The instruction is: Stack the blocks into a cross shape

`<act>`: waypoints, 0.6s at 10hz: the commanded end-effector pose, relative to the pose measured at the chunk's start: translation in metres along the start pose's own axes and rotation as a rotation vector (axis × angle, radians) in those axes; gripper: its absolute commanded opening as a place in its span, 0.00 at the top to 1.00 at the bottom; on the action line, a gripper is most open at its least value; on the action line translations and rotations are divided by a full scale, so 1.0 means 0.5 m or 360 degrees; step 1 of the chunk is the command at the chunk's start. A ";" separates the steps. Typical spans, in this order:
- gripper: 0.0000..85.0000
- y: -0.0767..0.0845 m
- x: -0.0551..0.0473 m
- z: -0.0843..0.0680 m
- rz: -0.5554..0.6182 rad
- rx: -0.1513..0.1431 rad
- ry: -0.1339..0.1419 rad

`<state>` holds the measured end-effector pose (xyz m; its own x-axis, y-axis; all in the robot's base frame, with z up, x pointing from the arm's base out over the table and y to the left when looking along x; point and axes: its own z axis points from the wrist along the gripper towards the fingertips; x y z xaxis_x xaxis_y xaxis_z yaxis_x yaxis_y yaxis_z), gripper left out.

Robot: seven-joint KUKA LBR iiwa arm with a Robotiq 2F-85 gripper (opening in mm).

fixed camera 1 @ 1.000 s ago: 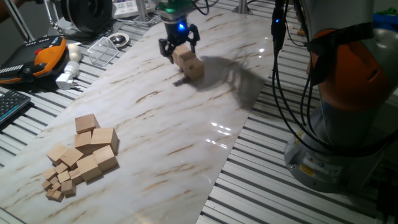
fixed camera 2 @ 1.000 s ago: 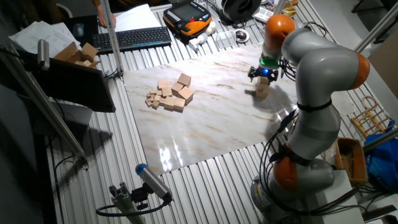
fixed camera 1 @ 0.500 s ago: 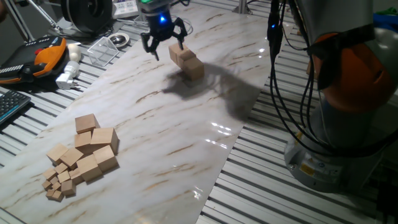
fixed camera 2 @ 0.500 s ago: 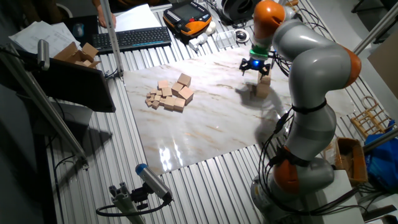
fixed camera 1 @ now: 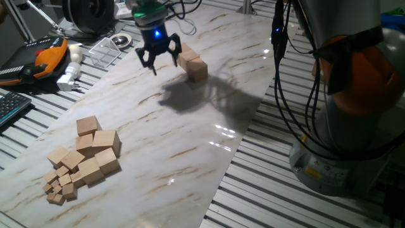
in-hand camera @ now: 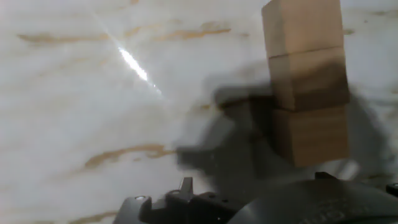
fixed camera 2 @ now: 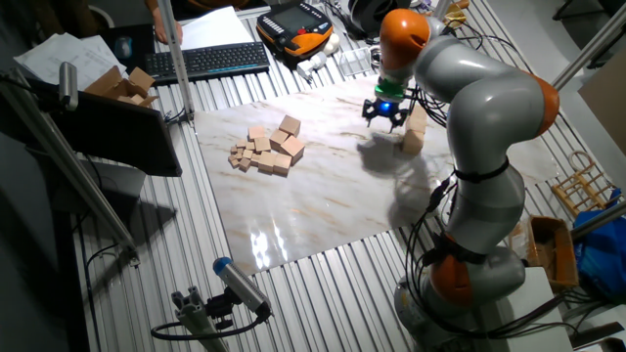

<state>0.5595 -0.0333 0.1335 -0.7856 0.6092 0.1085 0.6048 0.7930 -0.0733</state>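
Observation:
A small stack of tan wooden blocks (fixed camera 1: 192, 64) stands on the marble board's far part; it also shows in the other fixed view (fixed camera 2: 413, 131) and at the upper right of the hand view (in-hand camera: 306, 81). A pile of loose tan blocks (fixed camera 1: 95, 152) lies at the board's near left, also seen in the other fixed view (fixed camera 2: 274, 147). My gripper (fixed camera 1: 157, 58) hangs just left of the stack, apart from it, open and empty; it also shows in the other fixed view (fixed camera 2: 386, 115). The hand view shows the hand's body and the fingertips.
Much tinier wooden cubes (fixed camera 1: 58, 187) lie at the pile's near end. An orange-black device (fixed camera 1: 43, 57), a white plug (fixed camera 1: 68, 75), a clear plastic box (fixed camera 1: 106, 50) and a keyboard (fixed camera 1: 9, 109) lie left of the board. The robot base (fixed camera 1: 345, 120) and cables (fixed camera 1: 283, 69) stand right.
My gripper was around the stack's top block and moved left, away from the stack. The stack stays standing. The loose pile has not moved.

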 end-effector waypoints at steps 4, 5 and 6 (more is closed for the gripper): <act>0.20 0.049 0.027 0.009 0.0014 -0.0049 0.0033; 0.20 0.049 0.028 0.009 0.0009 -0.0034 0.0021; 0.20 0.050 0.027 0.009 0.0007 -0.0032 0.0020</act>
<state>0.5633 -0.0053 0.1287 -0.7812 0.6125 0.1204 0.6110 0.7898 -0.0535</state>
